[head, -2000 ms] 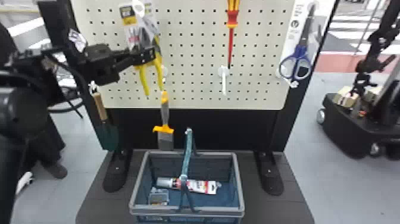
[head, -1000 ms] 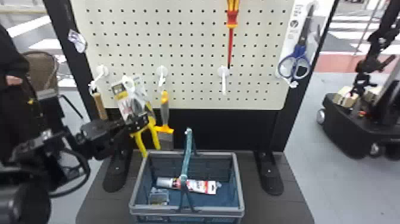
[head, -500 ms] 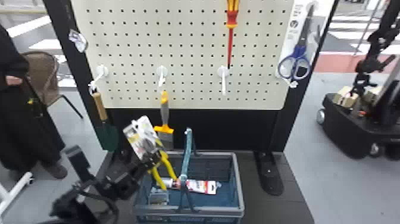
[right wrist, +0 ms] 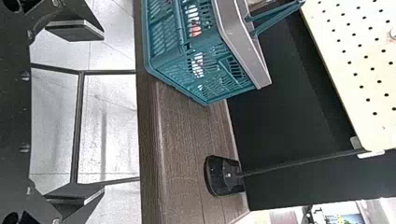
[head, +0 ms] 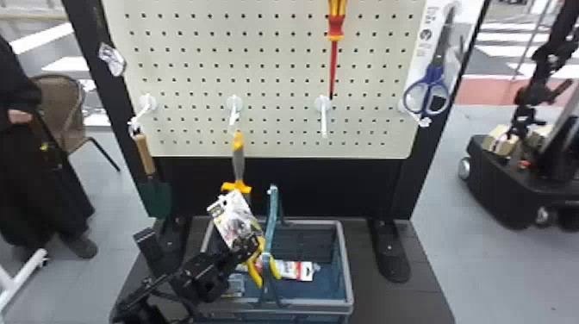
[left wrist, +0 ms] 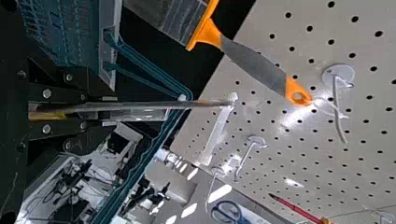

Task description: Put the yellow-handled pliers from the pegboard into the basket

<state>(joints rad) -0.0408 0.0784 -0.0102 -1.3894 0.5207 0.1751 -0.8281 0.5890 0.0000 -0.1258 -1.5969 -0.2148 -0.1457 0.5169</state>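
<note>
Pinching the yellow-handled pliers [head: 254, 272] in the L tool [head: 253, 246], pressing w/ both fingers [left wrist: 51, 130]; taken off the pegboard [head: 280, 49], over the L part of the basket [head: 348, 275]. Lying right at the L tool, so being nearest the L arm, by far. Sticking out both ways from the grasp: angling up & L at the backing card [head: 224, 215], pointing down & slightly R at the yellow grips [head: 274, 268], twd basket interior. Slanting, i.e. running long axis upper L to lower R. Overlapping the basket handle [head: 272, 215] w/ one grip in head view; not showing whether touching or apart. Waiting w/ R tool [right wrist: 102, 111] spread & gripping nothing, facing stand base [right wrist: 177, 154] & basket's outer side.

Probably nearing the final placing step; needing to lower pliers L of the basket handle, get card inside the rim, then let go. Maybe risking a grip snagging on that handle, or card catching on the L rim.
</note>
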